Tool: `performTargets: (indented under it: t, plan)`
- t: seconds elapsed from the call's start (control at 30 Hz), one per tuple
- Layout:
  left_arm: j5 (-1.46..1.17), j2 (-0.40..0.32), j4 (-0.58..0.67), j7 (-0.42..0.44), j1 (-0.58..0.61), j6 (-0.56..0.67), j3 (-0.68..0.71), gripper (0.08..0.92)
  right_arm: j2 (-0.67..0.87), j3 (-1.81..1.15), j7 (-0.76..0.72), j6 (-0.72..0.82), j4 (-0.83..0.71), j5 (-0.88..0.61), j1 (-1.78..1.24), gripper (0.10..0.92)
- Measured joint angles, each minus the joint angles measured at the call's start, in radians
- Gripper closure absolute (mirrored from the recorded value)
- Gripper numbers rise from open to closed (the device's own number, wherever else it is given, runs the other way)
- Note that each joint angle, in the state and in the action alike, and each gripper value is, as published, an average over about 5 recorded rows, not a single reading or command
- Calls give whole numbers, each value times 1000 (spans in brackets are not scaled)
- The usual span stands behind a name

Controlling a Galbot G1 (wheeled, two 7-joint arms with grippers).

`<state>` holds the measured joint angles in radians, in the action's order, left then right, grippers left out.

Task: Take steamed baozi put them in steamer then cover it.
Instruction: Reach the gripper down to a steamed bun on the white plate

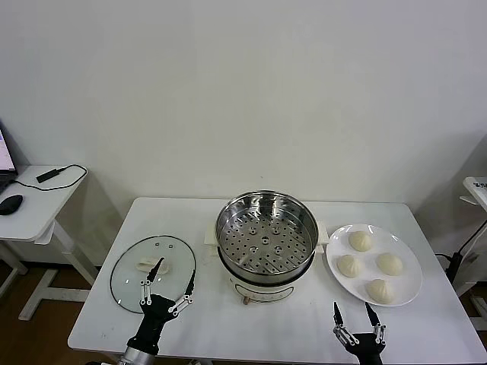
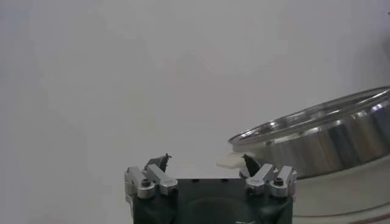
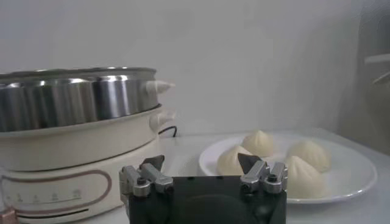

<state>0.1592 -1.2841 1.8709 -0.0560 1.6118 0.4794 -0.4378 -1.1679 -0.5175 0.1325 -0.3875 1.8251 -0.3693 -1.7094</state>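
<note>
From my head camera, the steamer sits at the middle of the white desk: a round, shiny steel basket with a hole-punched floor, seated on a white cooker base. The cover, a clear glass disc with a metal rim and a white handle, lies flat near the desk's left edge. My left pincer hangs over its near rim, jaws spread wide, holding nothing. Toward the right edge, a flat white plate carries four pleated, domed, cream baozi, set apart from one another. My right pincer hovers at the front edge just before the plate, jaws wide and empty. Bare desk lies between pincer and plate, and between plate and steamer.

From my left wrist, the steamer's bright steel wall lies mostly to the right of my spread fingertips, well ahead.

From my right wrist, my open fingertips point between the cooker base and the plate's rim; the pleated tops of the baozi show clearly.
</note>
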Motion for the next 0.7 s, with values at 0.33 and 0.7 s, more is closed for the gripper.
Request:
performTargets:
  t: [0.33, 0.7]
  plan:
    - [0, 6, 15, -2, 4, -6, 7, 177, 96, 29, 79, 169, -27, -79, 224, 203]
    - [0, 14, 41, -5, -3, -21, 27, 177, 259, 126, 37, 342, -210, -236, 582, 203]
